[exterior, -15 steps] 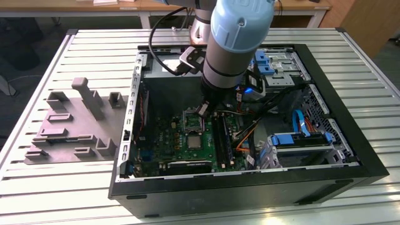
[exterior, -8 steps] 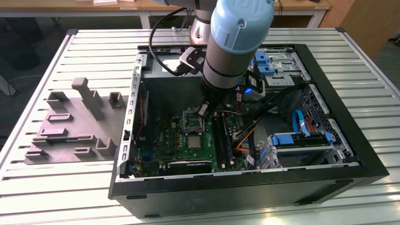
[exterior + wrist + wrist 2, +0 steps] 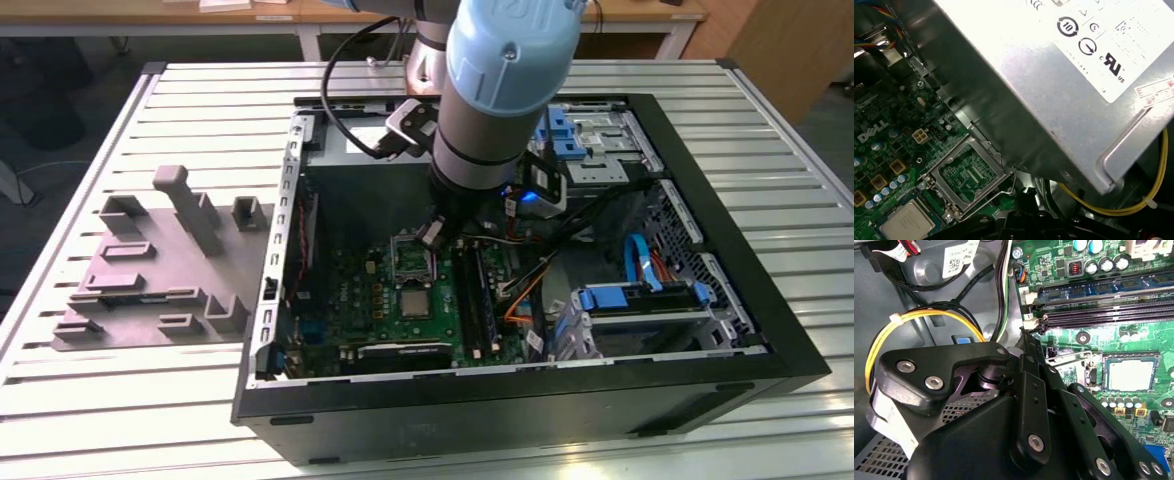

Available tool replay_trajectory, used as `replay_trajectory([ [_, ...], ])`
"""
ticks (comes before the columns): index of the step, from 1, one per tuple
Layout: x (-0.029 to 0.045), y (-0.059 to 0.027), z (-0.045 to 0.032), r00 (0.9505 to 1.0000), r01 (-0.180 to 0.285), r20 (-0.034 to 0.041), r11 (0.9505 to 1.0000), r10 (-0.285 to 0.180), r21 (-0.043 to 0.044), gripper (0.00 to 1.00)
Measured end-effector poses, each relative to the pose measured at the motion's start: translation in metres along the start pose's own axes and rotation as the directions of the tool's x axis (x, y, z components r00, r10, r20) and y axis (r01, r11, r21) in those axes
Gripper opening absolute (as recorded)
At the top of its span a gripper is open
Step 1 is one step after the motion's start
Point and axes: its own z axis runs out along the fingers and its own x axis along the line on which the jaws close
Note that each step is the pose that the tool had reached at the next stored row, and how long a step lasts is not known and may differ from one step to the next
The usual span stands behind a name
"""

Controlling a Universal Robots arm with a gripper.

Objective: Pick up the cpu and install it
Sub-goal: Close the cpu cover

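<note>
The pincer (image 3: pixel 438 237), a black linkage gripper on the pale blue arm, hangs low inside the open case. It is clenched shut, and nothing can be seen in its hold. The cpu (image 3: pixel 416 303) (image 3: pixel 1130 375) (image 3: pixel 906 223), a small flat square chip with a pale silvery top, lies level in a dark square surround near the middle of the green motherboard (image 3: pixel 387 325). It is apart from the pincer, on the side towards the board's near edge in the exterior view. Just beside the chip lies a square metal frame (image 3: pixel 971 172) with a thin wire lever, with green board showing through its opening. The pincer is nearest to this frame and seems to hang about over it. Long black memory slots (image 3: pixel 1109 315) run along the chip's other flank. A big grey metal box with a white label (image 3: pixel 1064 75) looms close by, with a yellow cable (image 3: pixel 1114 209) looping under it. The black computer case (image 3: pixel 747 300) rests on a slatted aluminium bench (image 3: pixel 801 150), and a grey moulded fixture (image 3: pixel 147 270) sits towards the bench's edge at the exterior view's left. The reach will likely go best if the pincer is centred squarely over the chip, descends straight and takes it by opposite edges. It should stay level and clear of the wire lever, the slots and the cable.
</note>
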Motion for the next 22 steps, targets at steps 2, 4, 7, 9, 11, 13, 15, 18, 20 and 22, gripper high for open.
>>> replay_trajectory([
  [2, -0.0003, 0.0004, 0.0006, 1.0000, 0.000, 0.0002, 1.0000, 0.000, -0.0001, 0.11],
  [4, -0.0008, 0.0012, 0.0011, 1.0000, 0.000, 0.0001, 1.0000, 0.000, 0.0001, 0.11],
  [7, -0.0016, 0.0024, 0.0023, 1.0000, 0.000, 0.0002, 1.0000, 0.000, 0.0000, 0.11],
  [9, -0.0016, 0.0033, 0.0032, 1.0000, 0.000, 0.0005, 1.0000, 0.000, -0.0001, 0.11],
  [11, -0.0016, 0.0037, 0.0041, 1.0000, 0.000, 0.0001, 1.0000, 0.000, 0.0000, 0.11],
  [13, -0.0014, 0.0041, 0.0053, 1.0000, 0.000, 0.0001, 1.0000, 0.000, 0.0001, 0.11],
  [15, -0.0012, 0.0045, 0.0064, 1.0000, 0.000, 0.0001, 1.0000, 0.000, 0.0000, 0.11],
  [18, -0.0011, 0.0047, 0.0080, 1.0000, 0.000, 0.0001, 1.0000, 0.000, 0.0000, 0.11],
  [20, -0.0009, 0.0050, 0.0091, 1.0000, 0.000, 0.0002, 1.0000, 0.000, 0.0000, 0.11],
  [22, -0.0004, 0.0053, 0.0097, 1.0000, 0.000, 0.0001, 1.0000, 0.000, 0.0001, 0.11],
])
